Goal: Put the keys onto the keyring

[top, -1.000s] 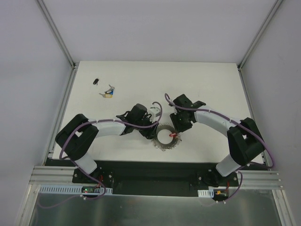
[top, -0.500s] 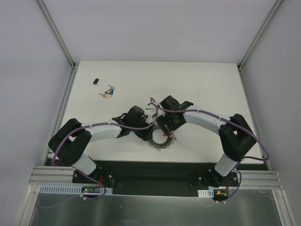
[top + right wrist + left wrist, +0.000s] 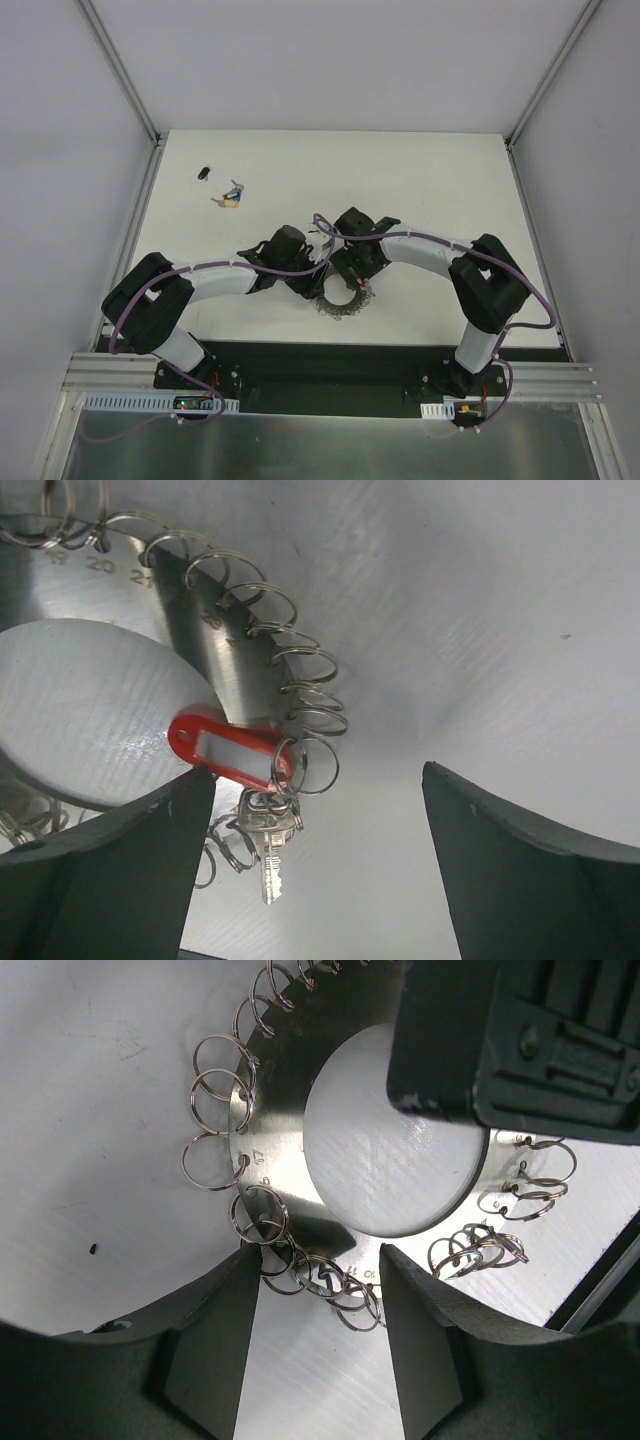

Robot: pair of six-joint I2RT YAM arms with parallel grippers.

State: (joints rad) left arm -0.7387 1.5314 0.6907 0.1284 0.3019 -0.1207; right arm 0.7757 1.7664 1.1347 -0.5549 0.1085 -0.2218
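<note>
The keyring [image 3: 338, 312] lies at the table's near middle, a grey disc [image 3: 275, 1150] with an open centre and small wire loops round its rim. My left gripper [image 3: 315, 1260] is at the left rim, both fingertips against the loops, standing about half open [image 3: 317, 283]. A silver key [image 3: 266, 865] with a red tag [image 3: 225, 748] hangs from one rim loop of the keyring [image 3: 205, 630]. My right gripper [image 3: 318, 772] stands open around that key without touching it; from above the right gripper [image 3: 357, 277] is over the ring's far edge.
More keys [image 3: 232, 196] with blue and yellow tags lie at the far left of the white table [image 3: 440, 190]. A small black object [image 3: 204, 172] sits beyond them. The right gripper's black body [image 3: 520, 1050] crowds the ring from above.
My right gripper has opened wide and let go of the red-tagged key. Both arms and the keyring have shifted a little to the left.
</note>
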